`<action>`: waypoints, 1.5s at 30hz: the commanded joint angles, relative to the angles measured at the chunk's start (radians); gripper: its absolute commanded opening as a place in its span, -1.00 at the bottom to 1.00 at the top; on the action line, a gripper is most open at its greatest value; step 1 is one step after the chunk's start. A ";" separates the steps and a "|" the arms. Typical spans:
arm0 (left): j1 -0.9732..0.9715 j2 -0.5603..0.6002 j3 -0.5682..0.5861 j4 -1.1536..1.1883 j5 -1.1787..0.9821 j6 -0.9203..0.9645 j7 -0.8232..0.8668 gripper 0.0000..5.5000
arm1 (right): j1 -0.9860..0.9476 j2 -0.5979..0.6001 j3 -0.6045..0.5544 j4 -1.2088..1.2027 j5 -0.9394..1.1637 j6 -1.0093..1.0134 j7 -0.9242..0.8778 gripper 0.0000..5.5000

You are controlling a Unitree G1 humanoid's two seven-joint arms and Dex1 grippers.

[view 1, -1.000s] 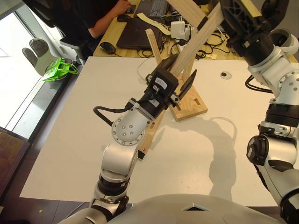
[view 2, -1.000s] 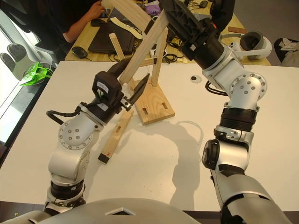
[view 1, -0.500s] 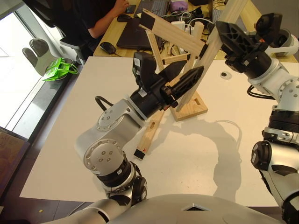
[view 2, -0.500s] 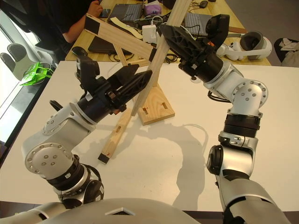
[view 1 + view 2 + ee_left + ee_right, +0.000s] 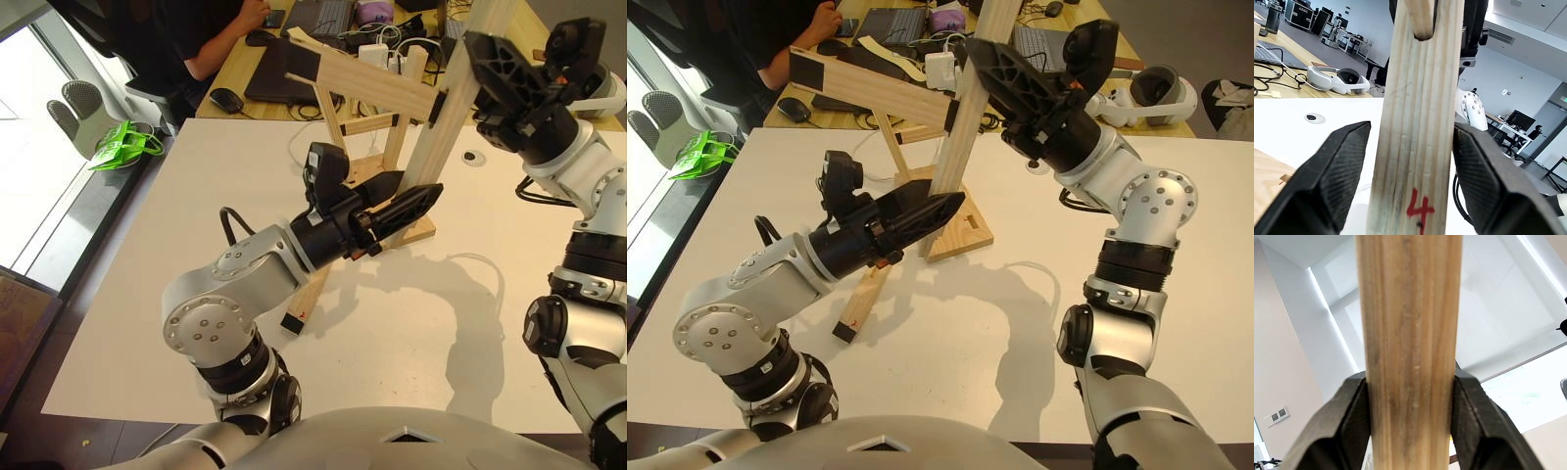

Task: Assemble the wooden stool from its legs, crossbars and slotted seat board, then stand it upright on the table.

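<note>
Leg-to-seat fit; stool part-built, legs up.

Right gripper (image 5: 985, 64): fingers pressed flat against both faces of the tall pale wooden leg marked with a red 4 (image 5: 953, 157), high on its length, with no gap in the right wrist view. Judged reason: a high grip carries the weight and sets the tilt. The leg leans a little off upright.

Left gripper (image 5: 429, 199): at 7 o'clock of the right gripper, low on the same leg. Fingers (image 5: 1337, 181) sit either side of the wood, one touching and the other showing a thin gap, so they bracket it without squeezing. Judged reason: a loose guide lets the foot be steered toward its slot.

Square pale wooden slotted seat board (image 5: 972, 233): flat on the white table (image 5: 147, 245), near centre. The leg's foot hangs in the air above it. The foot is not yet seated.

Long flat wooden crossbar with a black end (image 5: 872, 88): runs from the held leg toward 10 o'clock. Judged joined, so the two would swing as one.

Loose wooden piece with a black tip (image 5: 864, 299): lies at 7 o'clock of the board, not yet fitted.
</note>
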 commanded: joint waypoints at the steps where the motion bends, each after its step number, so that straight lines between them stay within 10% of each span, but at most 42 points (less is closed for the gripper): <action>1: 0.009 0.008 0.005 0.016 -0.059 -0.031 0.047 -0.01 | 0.011 0.012 -0.013 -0.024 0.048 0.015 -0.015 -0.26; 15: 0.015 0.109 -0.048 0.041 -0.240 -0.180 0.160 -0.22 | 0.020 0.039 -0.022 -0.014 0.047 -0.046 -0.063 -0.26; 25: 0.033 0.211 -0.117 0.054 -0.247 -0.279 0.197 -0.23 | 0.018 0.044 -0.033 -0.017 0.077 -0.054 -0.078 0.33; 32: 0.015 0.505 -0.305 0.057 0.279 -0.469 0.105 -0.23 | 0.054 0.046 -0.021 -0.035 0.043 -0.050 -0.206 0.53; 45: 0.061 0.580 -0.478 0.104 0.737 -0.714 -0.014 -0.26 | 0.165 0.142 0.056 -0.148 -0.014 -0.105 -0.414 0.53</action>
